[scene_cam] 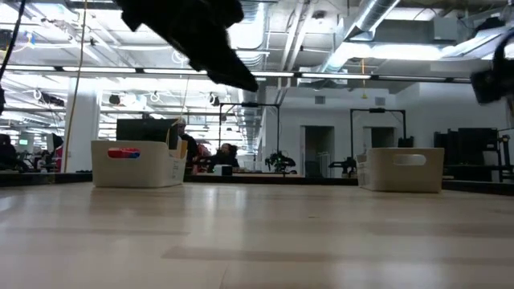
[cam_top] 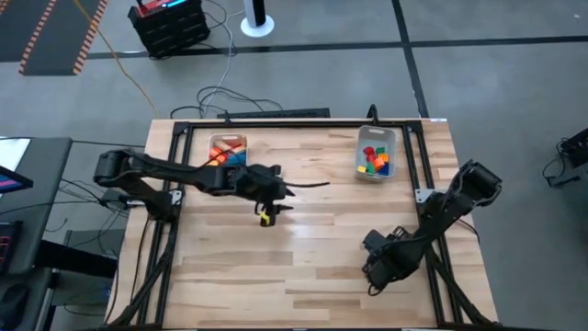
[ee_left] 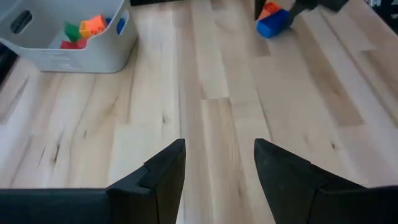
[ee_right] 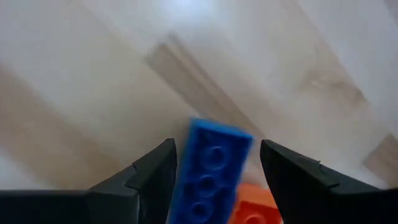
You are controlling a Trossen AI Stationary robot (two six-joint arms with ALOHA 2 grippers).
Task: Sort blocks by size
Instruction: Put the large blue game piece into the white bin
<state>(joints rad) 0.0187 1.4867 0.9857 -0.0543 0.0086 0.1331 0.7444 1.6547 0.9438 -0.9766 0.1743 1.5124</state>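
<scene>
Right claw (ee_right: pixel 214 180) is low over the near-right part of the worktop (cam_top: pixel 312 267), fingers spread and straddling a blue bar block (ee_right: pixel 208 171); there is a gap on each side and it isn't gripping. An orange block (ee_right: pixel 252 208) lies touching the bar on one side. Both also show far off in the left wrist view under that claw. The bar's long axis runs along the claw's forward direction, studs up, so the fingers face its two long sides. Judgement: hard moulded plastic, light, stiff, not fragile, smooth-sided so it could squirt out of an off-centre pinch. Best hold is across the narrow width near mid-length, clear of the orange neighbour. Left claw (ee_left: pixel 217 168) hangs over mid-worktop, fingers apart, empty in its own view; something small and yellow (cam_top: pixel 265 218) shows on it in the high view, can't tell what. Other blocks already sit in two bins at the far edge: left bin (cam_top: pixel 213 147), right bin (cam_top: pixel 391 138).
</scene>
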